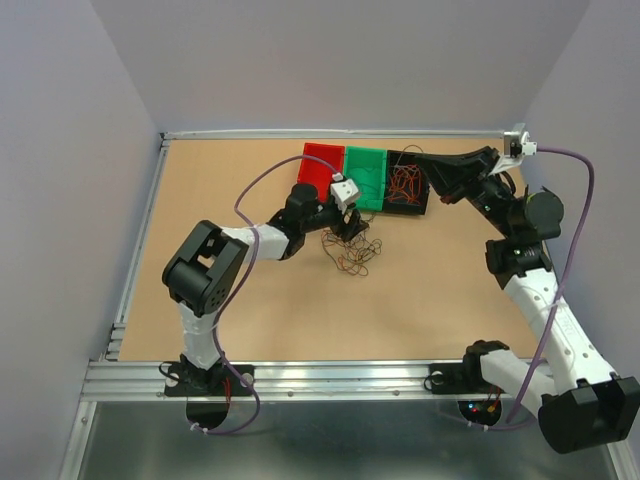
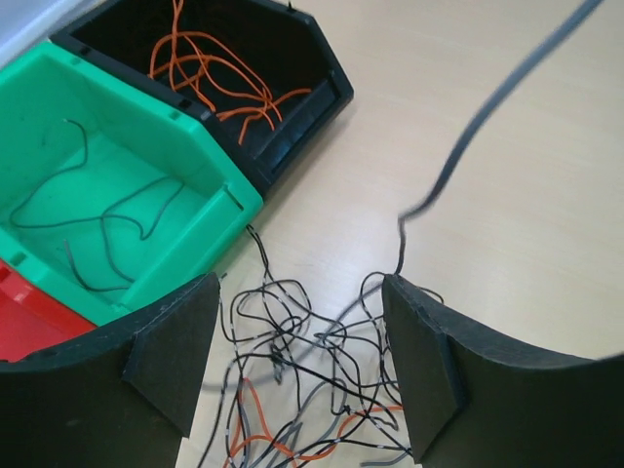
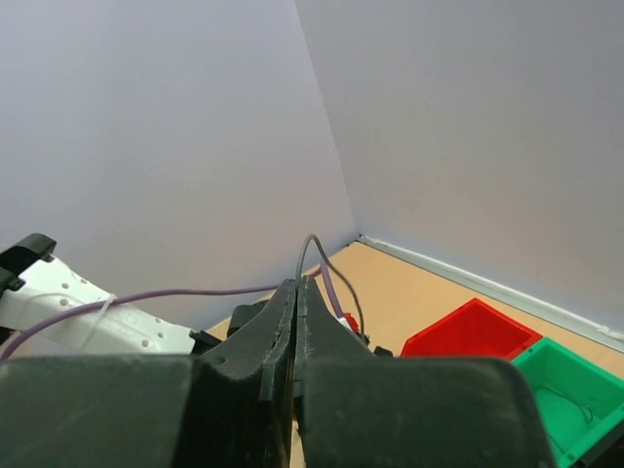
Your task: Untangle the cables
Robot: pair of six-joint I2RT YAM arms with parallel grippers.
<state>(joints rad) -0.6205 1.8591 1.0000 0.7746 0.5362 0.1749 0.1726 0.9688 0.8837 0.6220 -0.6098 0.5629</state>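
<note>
A tangle of thin black, grey and orange cables [image 1: 352,252] lies on the table in front of the bins. My left gripper [image 1: 347,218] is open just above it. In the left wrist view its fingers stand on either side of the tangle [image 2: 292,341], with the gripper's middle [image 2: 297,331] over the wires. One dark cable [image 2: 487,107] rises out of the pile toward the upper right. My right gripper [image 1: 414,157] hovers over the black bin. In the right wrist view it [image 3: 297,288] is shut on a thin dark cable [image 3: 310,237] that arcs out of its tips.
Three bins stand side by side at the back: red [image 1: 320,163], green [image 1: 366,175] with a few dark cables, and black [image 1: 424,200] with orange cables. The table has a metal rim [image 1: 140,250] and grey walls around it.
</note>
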